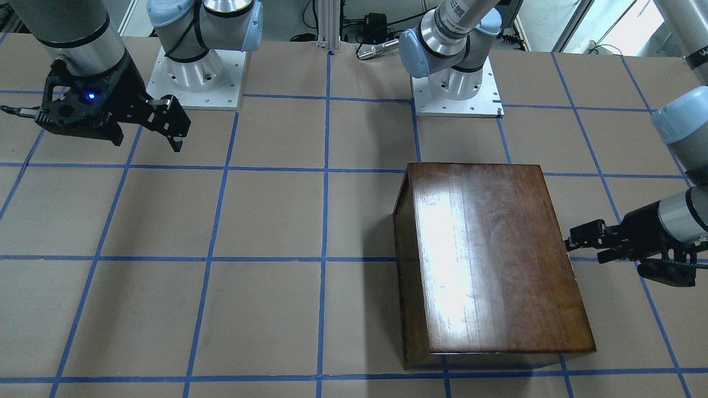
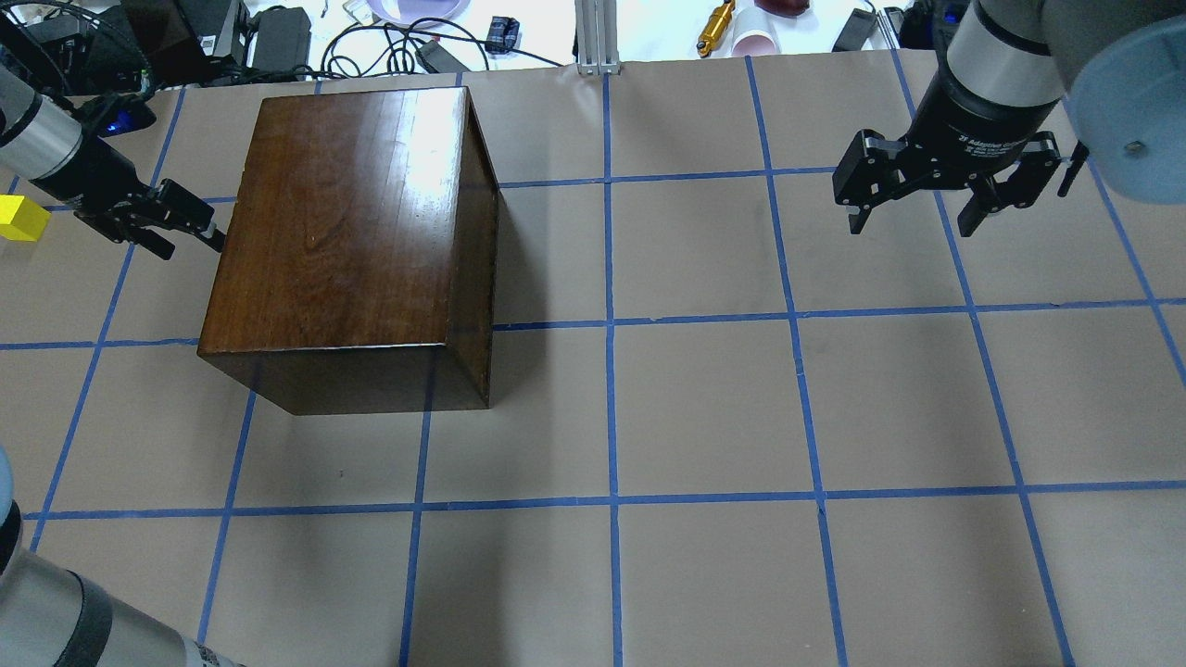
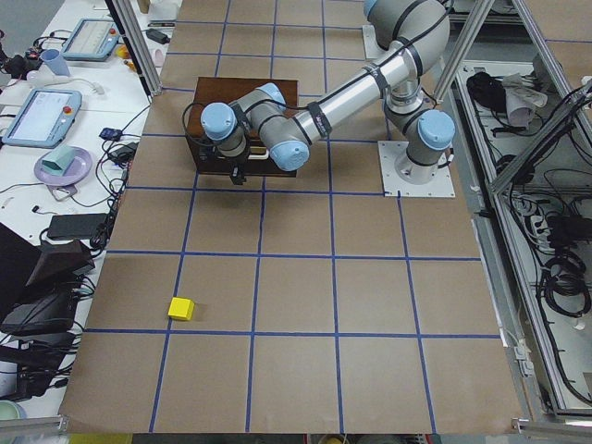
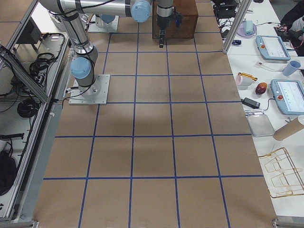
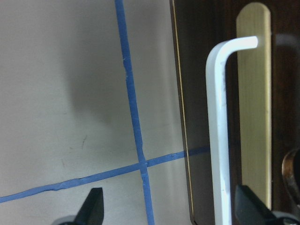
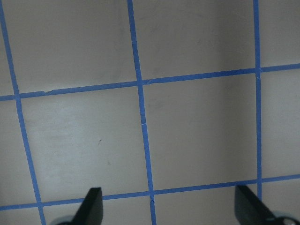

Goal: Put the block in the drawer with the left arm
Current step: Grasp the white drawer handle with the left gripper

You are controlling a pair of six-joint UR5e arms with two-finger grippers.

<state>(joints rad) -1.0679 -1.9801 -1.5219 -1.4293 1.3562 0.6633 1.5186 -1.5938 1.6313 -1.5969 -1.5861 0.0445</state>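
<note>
The yellow block [image 2: 20, 220] lies on the table at the far left edge, apart from everything; it also shows in the exterior left view [image 3: 180, 308]. The dark-brown box [image 2: 343, 213] stands left of centre. No pale drawer tray shows outside it. My left gripper [image 2: 190, 236] is open and empty, level with the box's left face. The left wrist view shows that dark face [image 5: 201, 93] between the open fingers, with a white bent bar [image 5: 216, 140] and a pale wood strip [image 5: 253, 93]. My right gripper [image 2: 913, 222] hangs open and empty over the far right.
Brown paper with a blue tape grid [image 2: 611, 324] covers the table. Both arm bases [image 1: 456, 83] stand at the robot's edge. Cables and devices [image 2: 278, 28] lie beyond the far edge.
</note>
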